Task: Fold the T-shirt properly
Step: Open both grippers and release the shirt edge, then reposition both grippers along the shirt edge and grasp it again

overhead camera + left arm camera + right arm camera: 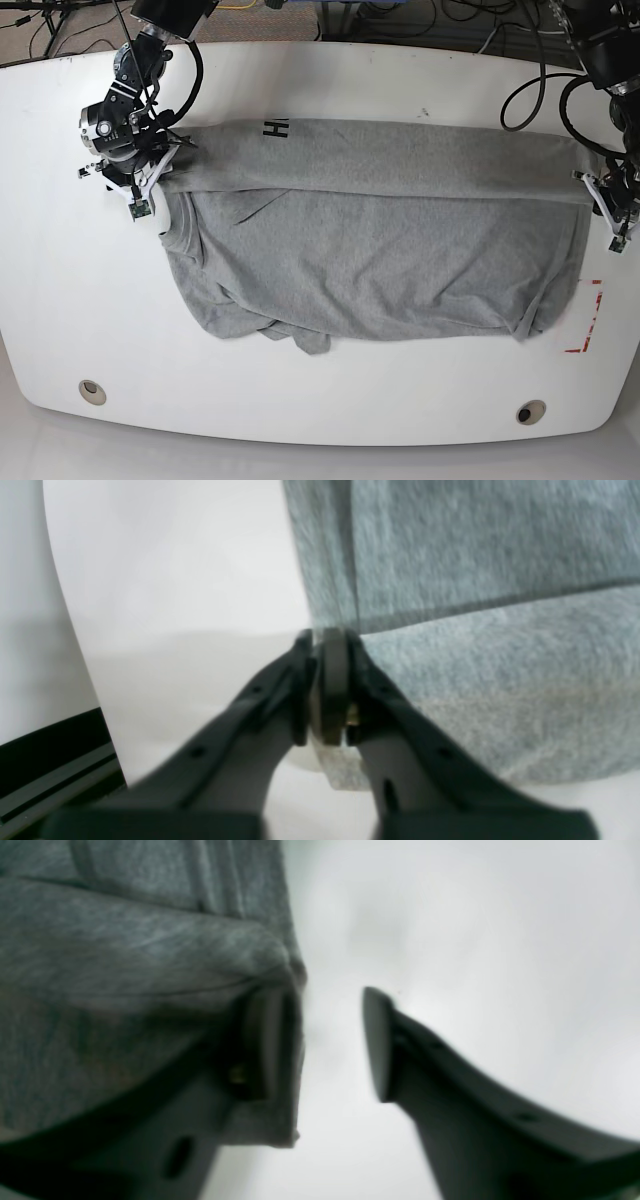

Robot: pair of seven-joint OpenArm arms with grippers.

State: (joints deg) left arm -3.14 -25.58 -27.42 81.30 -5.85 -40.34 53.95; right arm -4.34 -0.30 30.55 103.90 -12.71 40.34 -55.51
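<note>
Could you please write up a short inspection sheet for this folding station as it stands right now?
Surface: white table, red corner mark by one edge.
Job's things: grey T-shirt spread flat, far edge folded over, few letters showing.
Clutter: nothing seen.
Grippers: left gripper jaws nearly together at a shirt corner; right gripper jaws apart, one finger over the cloth.
Cables: black cables looping over the far edge.
Surroundings: floor with wires beyond the table.

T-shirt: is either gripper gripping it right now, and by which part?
Left gripper looks nearly closed at the T-shirt folded edge; a real grip cannot be told. Right gripper is open, one finger over the cloth, nothing pinched.
</note>
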